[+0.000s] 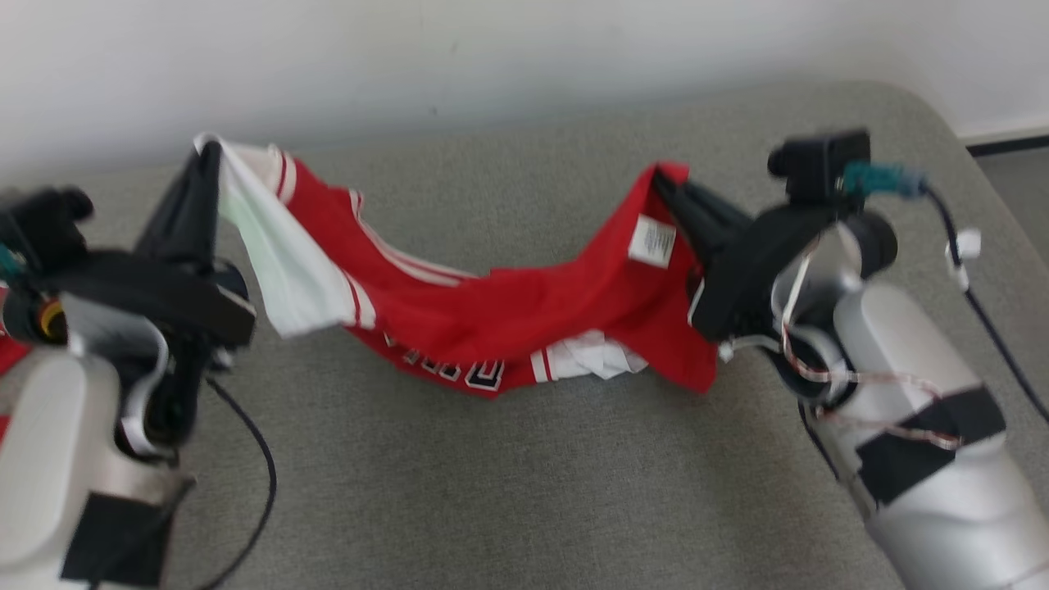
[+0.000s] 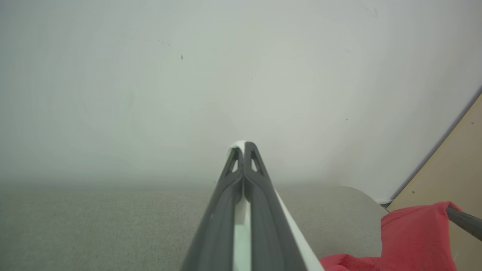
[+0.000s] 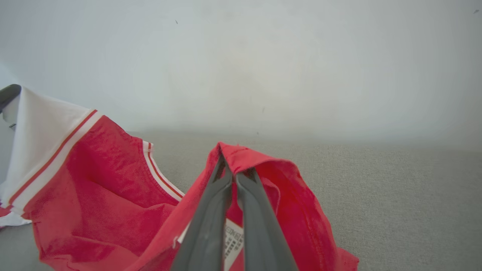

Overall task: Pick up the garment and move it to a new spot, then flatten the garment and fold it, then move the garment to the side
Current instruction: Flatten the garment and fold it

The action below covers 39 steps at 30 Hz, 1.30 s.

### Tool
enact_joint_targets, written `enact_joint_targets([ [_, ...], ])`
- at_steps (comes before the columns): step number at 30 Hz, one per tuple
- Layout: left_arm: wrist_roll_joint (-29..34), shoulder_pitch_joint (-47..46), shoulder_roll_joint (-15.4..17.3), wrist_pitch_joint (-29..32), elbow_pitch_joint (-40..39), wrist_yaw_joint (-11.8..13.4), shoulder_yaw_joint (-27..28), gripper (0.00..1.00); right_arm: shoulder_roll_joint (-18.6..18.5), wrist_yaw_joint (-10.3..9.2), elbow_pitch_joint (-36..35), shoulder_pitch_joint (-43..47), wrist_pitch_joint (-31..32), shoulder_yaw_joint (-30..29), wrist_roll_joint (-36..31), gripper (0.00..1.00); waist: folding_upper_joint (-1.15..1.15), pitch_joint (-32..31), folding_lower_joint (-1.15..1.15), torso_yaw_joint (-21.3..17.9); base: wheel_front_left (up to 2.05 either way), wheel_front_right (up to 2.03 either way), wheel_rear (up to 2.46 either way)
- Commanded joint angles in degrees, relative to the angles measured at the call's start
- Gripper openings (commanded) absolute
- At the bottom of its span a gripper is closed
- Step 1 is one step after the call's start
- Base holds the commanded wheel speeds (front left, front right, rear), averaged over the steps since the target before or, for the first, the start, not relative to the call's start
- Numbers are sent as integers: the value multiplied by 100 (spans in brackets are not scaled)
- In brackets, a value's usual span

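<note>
Left gripper point(image 1: 211, 154) first: its two dark fingers point(image 2: 222, 210) are pressed together on a white edge of the garment point(image 1: 508, 311). In the left wrist view a thin strip of white cloth shows between them. The right gripper point(image 1: 662, 182) has its fingers squeezed together too, on a red edge. In the right wrist view the red cloth folds over its tips. A small white label point(image 1: 652, 242) sits on the red cloth just beside the right gripper's fingers, on the side toward the left gripper.

The garment is red with white bands and thin stripes. It hangs between the two grippers like a hammock, high at both ends and low in the middle. Right next to the left gripper the cloth is white and hangs down in a loose flap. The low middle part, below and between the grippers, has white letters point(image 1: 459, 373) with dark edges. They are too blurry to read. It is hard to tell if this low part touches down or not.

Under the grippers and the garment lies a grey soft surface point(image 1: 492, 492). Past the fingertips stands a plain pale wall point(image 1: 410, 57). A black cable point(image 1: 264, 475) loops down behind the left gripper, close to the pale left arm point(image 1: 41, 442).
</note>
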Motion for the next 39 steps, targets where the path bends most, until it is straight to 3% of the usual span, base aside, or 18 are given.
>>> enact_joint_targets([
  [1,-118,-356,41,132,24,-22,54,0,42,-17,223,-412,-41,23,101,0,0,472,0,-189,0,0,0],
  [11,-506,-2185,167,200,75,140,538,0,371,-17,1631,-2426,-1101,-338,-459,0,0,1157,0,-456,0,0,0],
  [19,-464,-3643,129,-630,11,107,783,0,782,-17,2407,-3593,-2348,-1383,-1081,0,0,1478,0,-587,0,0,0],
  [25,-653,-4363,133,-1298,-181,-39,789,0,873,-17,2516,-4145,-3001,-1761,-1560,0,0,1646,0,-688,0,0,0],
  [33,-1402,-4473,314,-1800,-779,-66,164,0,897,-17,2013,-4188,-3233,-2496,-2651,0,0,2073,0,-656,0,0,0],
  [39,-2002,-3664,568,-1850,-868,-68,-501,0,900,-17,1768,-3665,-3239,-2373,-3107,0,0,2449,0,-552,0,0,0],
])
